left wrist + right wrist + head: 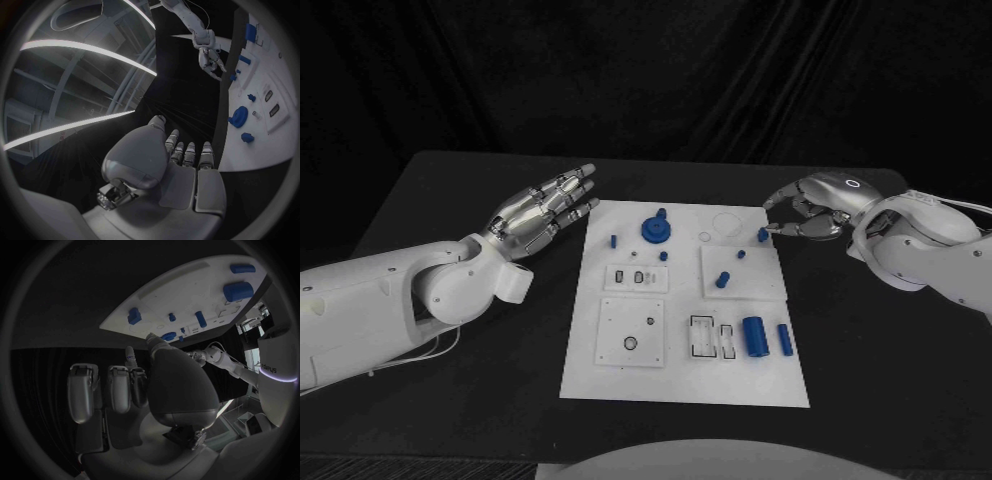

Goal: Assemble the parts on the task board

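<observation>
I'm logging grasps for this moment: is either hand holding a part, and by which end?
The right hand is empty, hovering beside a small blue part at the board's far right edge. The left hand holds nothing.

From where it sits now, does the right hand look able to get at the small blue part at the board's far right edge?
Probably yes: the right hand hovers beside that small blue part with nothing between them.

No text reads clearly; perhaps faint lettering on a white casing [270, 368], illegible

Black table [473, 200] — white task board [682, 385] flat at its middle.
</observation>
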